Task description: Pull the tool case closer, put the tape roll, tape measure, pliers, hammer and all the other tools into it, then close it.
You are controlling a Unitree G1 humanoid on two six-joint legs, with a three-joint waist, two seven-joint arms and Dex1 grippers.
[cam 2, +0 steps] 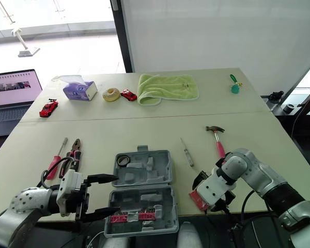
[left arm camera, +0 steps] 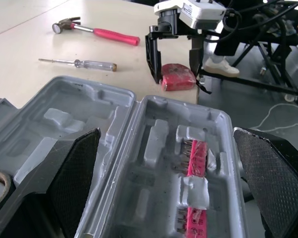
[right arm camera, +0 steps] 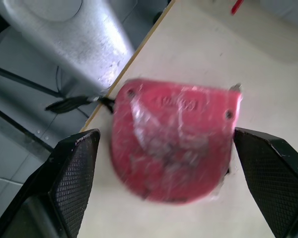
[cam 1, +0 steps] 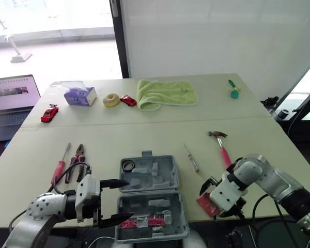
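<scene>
R gripper (left arm camera: 175,72), spread wide & empty, straddles the red tape measure (left arm camera: 178,83) at 3 o'clock of the open tool case (cam 1: 166,176), prob. lined up to grab it; L gripper (cam 1: 128,199), also wide open w/ nothing held, sits at the case's 9 o'clock, likely to steady it.

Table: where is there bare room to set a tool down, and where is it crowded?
Bare: the wide strip between the tool case and the green towel; also the gap between pliers and tool case. Crowded: the near edge around tool case and tape measure.
</scene>
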